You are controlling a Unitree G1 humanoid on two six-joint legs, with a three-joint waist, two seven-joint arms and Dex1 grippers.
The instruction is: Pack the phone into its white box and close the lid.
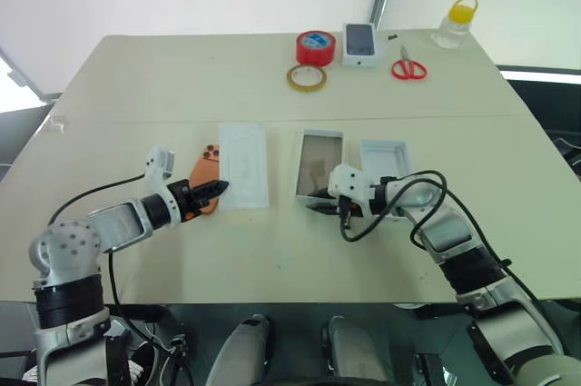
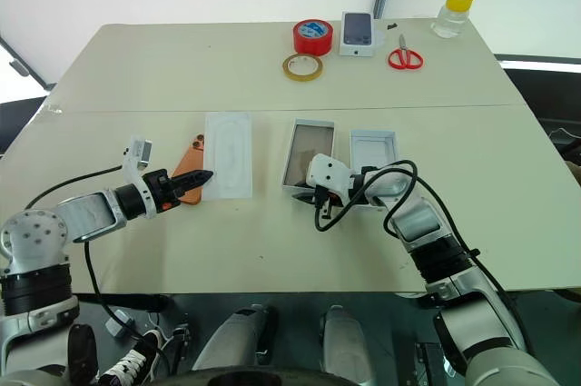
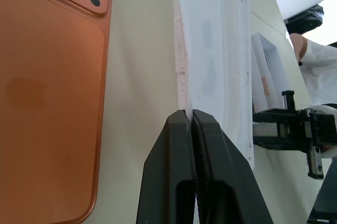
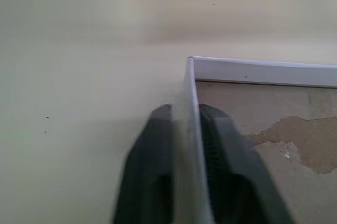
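Altogether: one phone [image 1: 208, 181], three white trays [image 1: 319, 163].

Cream bench [image 1: 272, 259]. Near middle: phone [image 1: 207, 183], white tray [image 1: 243, 166], white box [image 1: 319, 163], second white box part [image 1: 385, 161]. Far edge: red tape [image 1: 315, 47], tan tape ring [image 1: 307, 77], small carton [image 1: 359, 44], scissors [image 1: 408, 66], bottle [image 1: 456, 23].

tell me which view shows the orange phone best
The left wrist view: the phone shows large, back up, lenses out of frame. In the head views it is small and partly behind the left gripper. The right wrist view catches just an orange sliver.
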